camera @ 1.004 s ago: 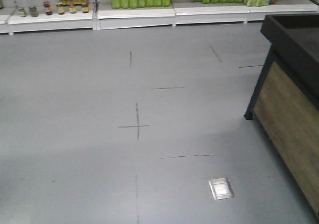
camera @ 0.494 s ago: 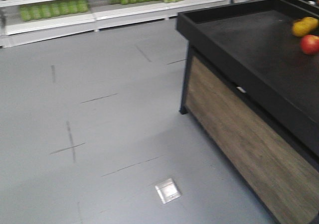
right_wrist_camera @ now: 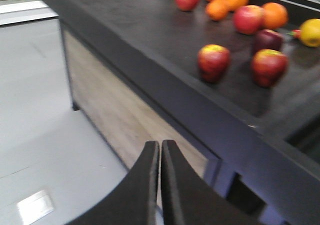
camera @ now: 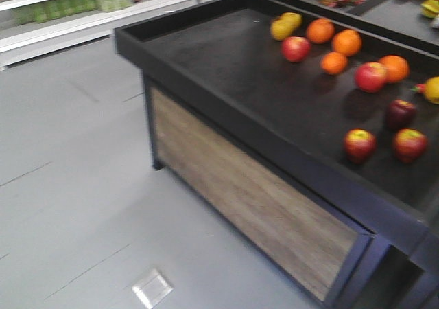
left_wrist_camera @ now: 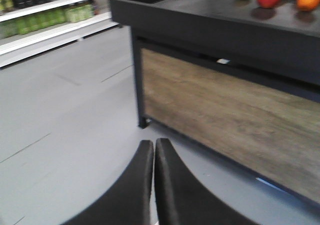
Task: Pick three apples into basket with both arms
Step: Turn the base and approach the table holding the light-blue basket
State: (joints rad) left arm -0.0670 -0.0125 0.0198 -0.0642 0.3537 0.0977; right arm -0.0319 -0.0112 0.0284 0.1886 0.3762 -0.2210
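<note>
Your left gripper (left_wrist_camera: 153, 142) has its curved black fingers (left_wrist_camera: 140, 180) pressed together, empty, over the grey floor (left_wrist_camera: 65, 120). Your right gripper (right_wrist_camera: 160, 144) is likewise closed on nothing. Beyond its fingertips, up and right, two small yellow-patched red apples (right_wrist_camera: 214, 61) (right_wrist_camera: 269, 66) sit on the black display table (right_wrist_camera: 145, 30), with a dark maroon apple (right_wrist_camera: 268, 39) seemingly just behind them.

place: shop | bottle shelves (camera: 82, 22) | fruit display stand (camera: 226, 72)
</note>
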